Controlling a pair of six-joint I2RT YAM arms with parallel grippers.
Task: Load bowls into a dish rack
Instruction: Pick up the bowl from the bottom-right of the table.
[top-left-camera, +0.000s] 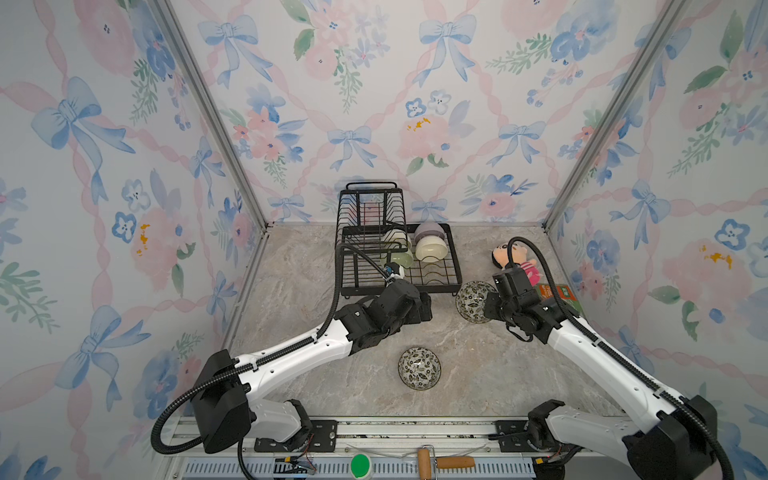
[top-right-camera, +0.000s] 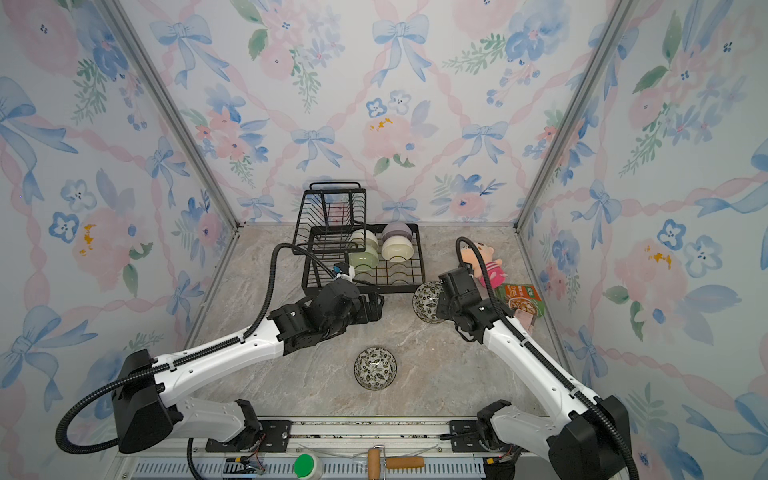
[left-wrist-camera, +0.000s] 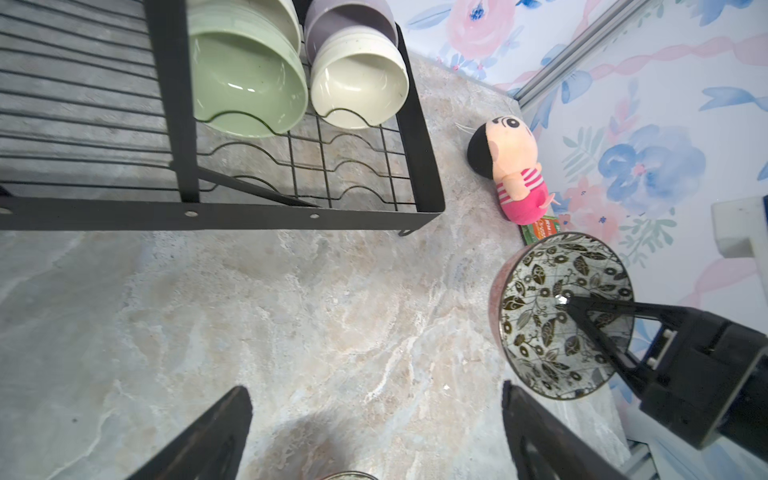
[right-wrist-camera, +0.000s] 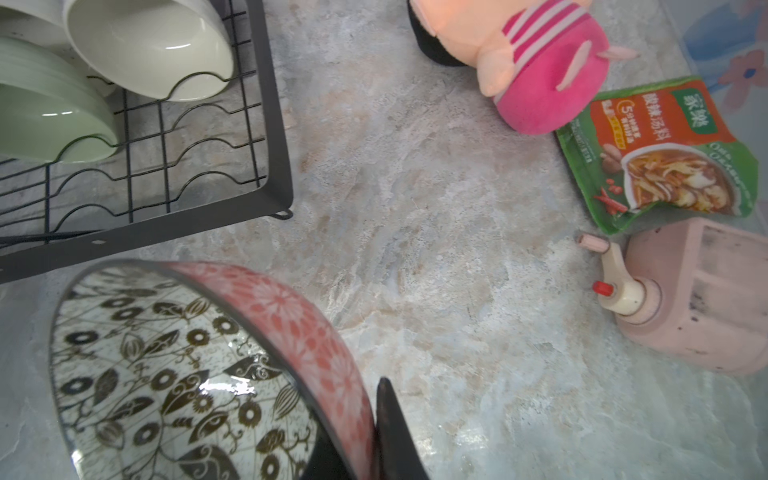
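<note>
The right pincer (left-wrist-camera: 571, 308) clamps the tilted leaf-patterned black-and-white bowl (right-wrist-camera: 166, 374) by its rim, likely for slotting edgewise into the black wire dish rack (left-wrist-camera: 422, 137); the left pincer (left-wrist-camera: 374, 390) gapes empty.
</note>
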